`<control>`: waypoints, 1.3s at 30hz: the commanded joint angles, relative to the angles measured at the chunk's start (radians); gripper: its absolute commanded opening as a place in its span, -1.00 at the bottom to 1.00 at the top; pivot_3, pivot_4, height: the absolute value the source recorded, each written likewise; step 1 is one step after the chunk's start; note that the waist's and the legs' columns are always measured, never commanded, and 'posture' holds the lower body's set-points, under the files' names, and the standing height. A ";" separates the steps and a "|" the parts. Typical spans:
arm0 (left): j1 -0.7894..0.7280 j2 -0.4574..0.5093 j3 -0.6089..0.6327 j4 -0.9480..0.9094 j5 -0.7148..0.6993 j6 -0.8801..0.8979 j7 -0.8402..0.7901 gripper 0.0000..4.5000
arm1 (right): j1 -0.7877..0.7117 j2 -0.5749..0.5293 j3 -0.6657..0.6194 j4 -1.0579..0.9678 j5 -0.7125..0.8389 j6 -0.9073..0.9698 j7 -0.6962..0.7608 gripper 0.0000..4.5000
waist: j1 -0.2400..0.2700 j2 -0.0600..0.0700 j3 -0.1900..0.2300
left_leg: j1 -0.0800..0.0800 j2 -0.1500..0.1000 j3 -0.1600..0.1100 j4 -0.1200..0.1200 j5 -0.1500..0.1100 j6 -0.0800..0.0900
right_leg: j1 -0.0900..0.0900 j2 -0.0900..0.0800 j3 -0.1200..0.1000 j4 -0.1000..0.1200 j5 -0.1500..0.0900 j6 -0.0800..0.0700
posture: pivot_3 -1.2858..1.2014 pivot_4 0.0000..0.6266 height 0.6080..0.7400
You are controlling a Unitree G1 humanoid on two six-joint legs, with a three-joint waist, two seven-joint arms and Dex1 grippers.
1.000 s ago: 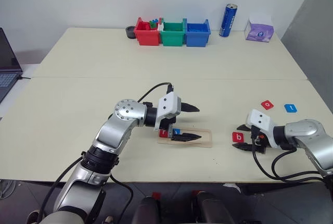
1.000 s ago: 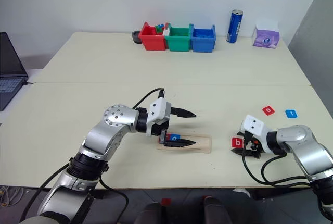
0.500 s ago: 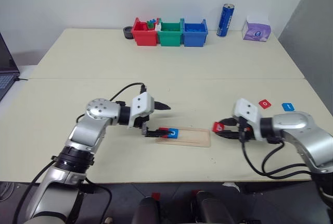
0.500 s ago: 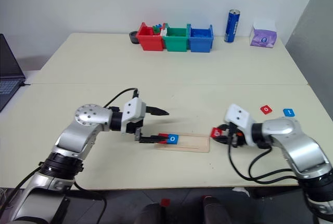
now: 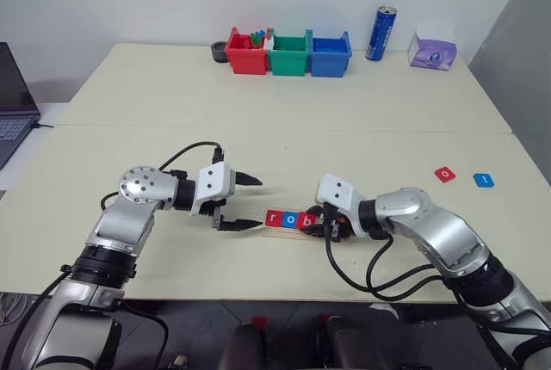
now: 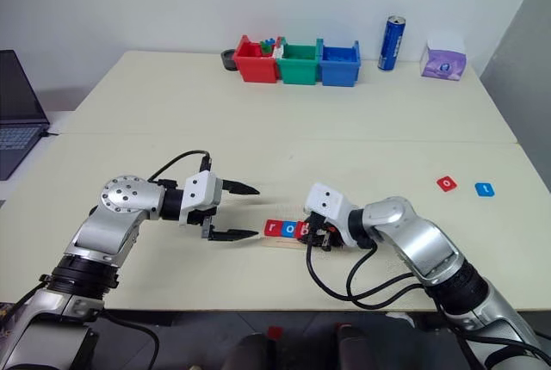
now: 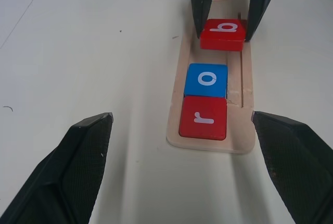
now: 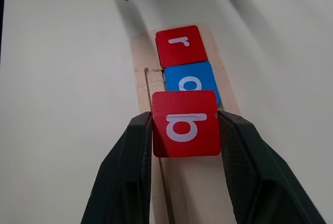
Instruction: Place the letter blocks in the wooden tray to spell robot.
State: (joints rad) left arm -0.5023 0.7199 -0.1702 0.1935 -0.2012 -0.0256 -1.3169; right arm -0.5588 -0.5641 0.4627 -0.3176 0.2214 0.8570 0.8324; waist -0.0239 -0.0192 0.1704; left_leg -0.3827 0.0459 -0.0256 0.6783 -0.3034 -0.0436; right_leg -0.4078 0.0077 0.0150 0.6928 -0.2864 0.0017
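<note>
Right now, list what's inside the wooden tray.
In the wooden tray: red r block, blue o block, touching. The right gripper holds a red b block over its groove; contact is hidden.

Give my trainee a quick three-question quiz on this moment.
1. Which letter tile does the right hand hold?
2. True or false: the wooden tray already holds tiles r and o.
3. Which tiles lie on the table by the robot's right? A) o and t B) r and b

Key:
1. The red b.
2. True.
3. A: red o, blue t.
</note>
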 commanded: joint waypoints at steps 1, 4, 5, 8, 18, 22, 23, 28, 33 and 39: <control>0.006 0.013 0.025 -0.041 -0.002 -0.013 0.010 1.00 | -0.031 0.000 0.003 0.003 -0.014 -0.032 0.017 -0.35 | -0.002 0.000 0.000 | 0.000 0.000 0.000 0.000 0.000 0.000 | 0.000 0.000 0.000 0.000 0.000 0.000 | 0.03 -0.52 1.00; 0.010 0.012 0.027 -0.049 -0.004 -0.012 0.013 1.00 | -0.038 0.001 0.010 0.017 -0.020 -0.038 0.030 -0.35 | -0.002 0.000 0.000 | 0.000 0.000 0.000 0.000 0.000 0.000 | 0.000 0.000 0.000 0.001 0.000 0.000 | 0.03 -0.52 1.00; 0.010 0.012 0.027 -0.050 -0.004 -0.013 0.014 1.00 | -0.039 0.001 0.012 0.020 -0.022 -0.040 0.034 -0.35 | -0.003 0.000 0.000 | 0.000 0.000 0.000 0.000 0.000 0.000 | 0.000 0.000 0.000 0.001 0.000 0.000 | 0.03 -0.52 1.00; 0.010 0.003 0.030 -0.059 -0.012 -0.003 0.022 1.00 | -0.040 0.004 0.020 0.029 -0.028 -0.048 0.039 -0.35 | -0.003 0.000 0.000 | 0.000 0.000 0.000 0.000 0.000 0.000 | 0.000 0.000 0.000 0.001 0.000 0.000 | 0.03 -0.52 1.00; 0.015 -0.004 0.034 -0.057 -0.045 0.009 0.010 1.00 | -0.041 0.027 0.022 0.053 -0.051 -0.050 0.040 -0.35 | -0.003 0.000 0.000 | 0.000 0.000 0.000 0.000 0.000 0.000 | 0.000 0.000 0.000 0.001 0.000 0.000 | 0.03 -0.52 1.00; 0.015 -0.004 0.029 -0.052 -0.045 0.004 0.011 1.00 | -0.043 0.031 0.021 0.060 -0.053 -0.050 0.038 -0.35 | -0.003 0.000 0.000 | 0.000 0.000 0.000 0.000 0.000 0.000 | 0.000 0.000 0.000 0.002 0.000 0.000 | 0.03 -0.52 1.00; 0.016 -0.005 0.028 -0.051 -0.045 0.002 0.010 1.00 | -0.044 0.033 0.020 0.063 -0.054 -0.049 0.037 -0.35 | -0.003 0.000 0.000 | 0.000 0.000 0.000 0.000 0.000 0.000 | 0.000 0.000 0.000 0.002 0.000 0.000 | 0.03 -0.52 1.00; 0.014 -0.009 0.024 -0.049 -0.044 -0.003 0.011 1.00 | -0.049 0.038 0.018 0.070 -0.055 -0.044 0.037 -0.35 | -0.003 0.000 0.000 | 0.000 0.000 0.000 0.000 0.000 0.000 | 0.000 0.000 0.000 0.002 0.000 0.000 | 0.03 -0.52 1.00; 0.012 -0.016 0.023 -0.042 -0.040 -0.010 0.013 1.00 | -0.055 0.039 0.010 0.070 -0.052 -0.039 0.042 0.22 | -0.003 0.000 0.000 | 0.000 0.000 0.000 0.000 0.000 0.000 | -0.001 0.000 0.000 0.002 0.000 0.000 | 0.03 -0.52 1.00; 0.014 -0.021 0.021 -0.030 -0.034 -0.023 0.014 1.00 | -0.063 0.022 -0.016 0.043 -0.040 -0.031 0.048 0.98 | -0.003 0.000 0.000 | 0.000 0.000 0.000 0.000 0.000 0.000 | -0.001 0.000 0.000 0.002 0.000 0.000 | 0.03 -0.52 1.00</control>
State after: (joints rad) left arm -0.4855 0.7002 -0.1677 0.1692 -0.2325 -0.0303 -1.3017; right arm -0.6026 -0.5335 0.4823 -0.2301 0.1719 0.8245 0.8719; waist -0.0267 -0.0191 0.1705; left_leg -0.3825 0.0460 -0.0255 0.6784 -0.3034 -0.0436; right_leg -0.4084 0.0078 0.0151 0.6948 -0.2864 0.0017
